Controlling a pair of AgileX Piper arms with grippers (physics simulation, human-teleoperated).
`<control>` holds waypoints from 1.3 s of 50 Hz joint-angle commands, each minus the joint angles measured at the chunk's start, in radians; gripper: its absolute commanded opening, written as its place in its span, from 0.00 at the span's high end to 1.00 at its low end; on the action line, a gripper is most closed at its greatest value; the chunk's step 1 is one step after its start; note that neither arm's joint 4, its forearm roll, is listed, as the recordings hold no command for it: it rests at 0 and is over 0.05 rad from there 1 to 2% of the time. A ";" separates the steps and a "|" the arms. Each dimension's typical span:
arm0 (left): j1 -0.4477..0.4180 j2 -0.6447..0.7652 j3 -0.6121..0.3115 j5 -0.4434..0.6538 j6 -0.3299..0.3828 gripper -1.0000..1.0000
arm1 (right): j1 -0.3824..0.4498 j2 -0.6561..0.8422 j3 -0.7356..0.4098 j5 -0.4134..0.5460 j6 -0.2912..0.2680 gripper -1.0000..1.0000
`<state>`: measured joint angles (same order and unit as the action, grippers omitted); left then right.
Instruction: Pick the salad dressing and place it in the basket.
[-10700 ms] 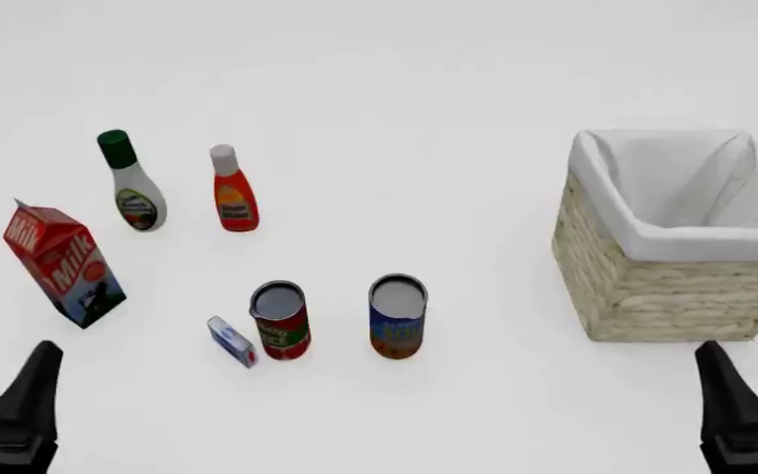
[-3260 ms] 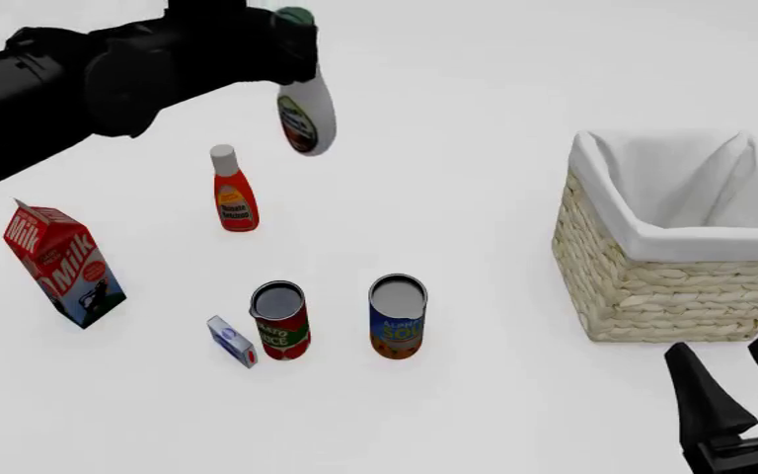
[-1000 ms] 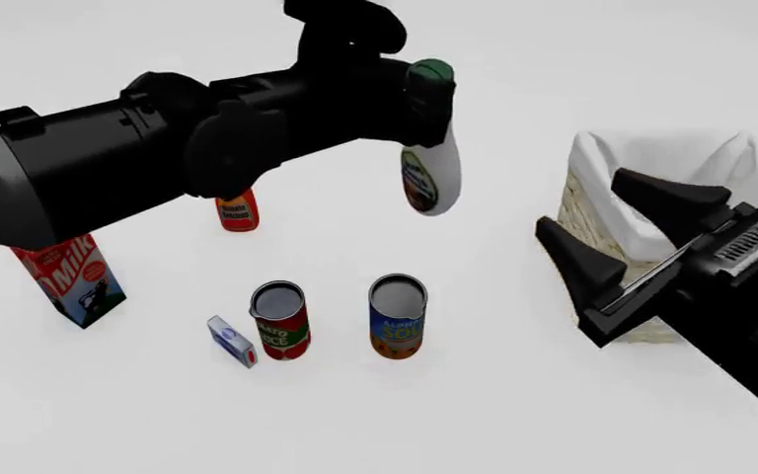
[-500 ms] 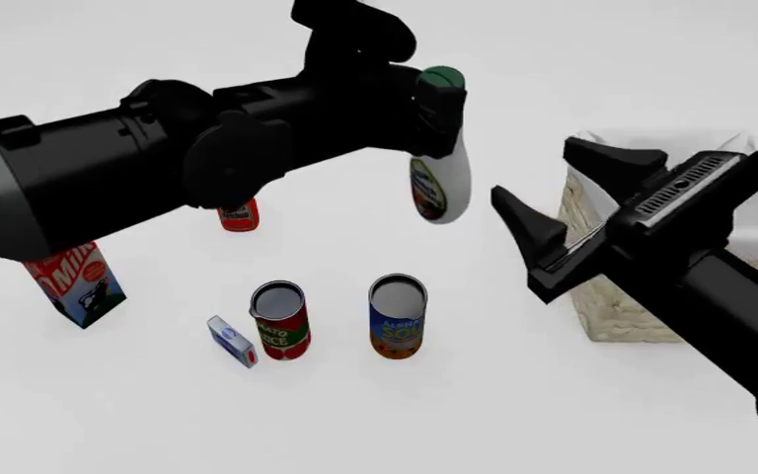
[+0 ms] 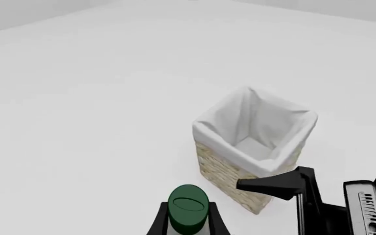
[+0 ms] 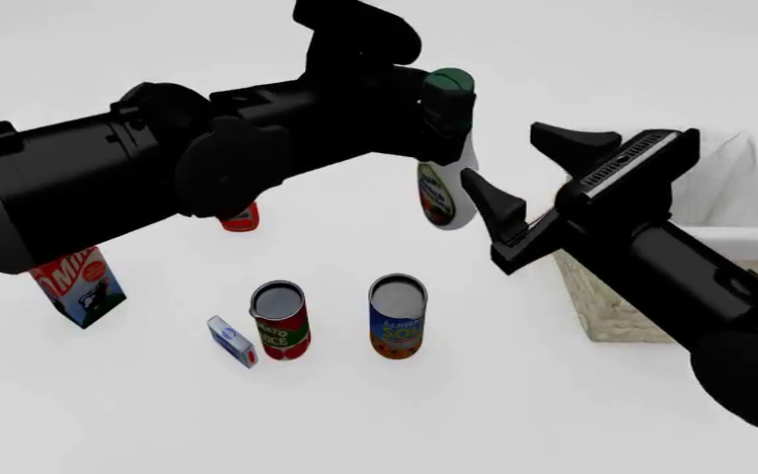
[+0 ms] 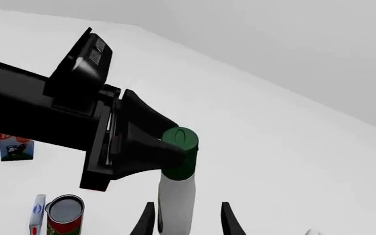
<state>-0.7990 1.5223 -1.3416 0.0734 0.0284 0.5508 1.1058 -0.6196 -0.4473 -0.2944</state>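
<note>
You had the salad dressing (image 6: 445,193) hanging in the air from the left gripper (image 6: 448,104), its jaws closed on the green cap, so the white body hung free below for another grasp. The bottle was over open table, between the cans and the basket (image 6: 748,197), not yet above the rim. Your right gripper (image 6: 537,188) had its jaws spread wide and empty, just beside the bottle; from the right wrist view its fingers (image 7: 145,220) stood on either side of the body without clearly touching it, which looked like a handover being lined up.

Below stood the two cans (image 6: 398,316), a small box (image 6: 232,342), the milk carton (image 6: 79,286) and the red bottle (image 6: 237,217), all well under the load. The right arm itself lay between bottle and basket.
</note>
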 commanded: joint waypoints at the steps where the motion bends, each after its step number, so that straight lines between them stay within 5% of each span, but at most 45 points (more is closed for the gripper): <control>1: -0.010 -0.015 -0.002 -0.003 0.011 1.00 | 0.007 0.060 -0.020 -0.035 0.010 0.00; 53: -0.046 -0.048 0.017 0.003 0.011 1.00 | 0.017 0.202 -0.059 -0.090 0.057 0.00; 54: -0.045 -0.048 0.017 0.002 0.011 1.00 | 0.016 0.206 -0.058 -0.094 0.056 1.00; 65: -0.044 -0.047 0.019 0.000 0.015 1.00 | 0.024 0.202 -0.051 -0.100 0.048 1.00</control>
<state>-0.8449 1.4858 -1.3100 0.0788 0.0306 0.5659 1.3022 -0.6779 -0.5417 -0.2553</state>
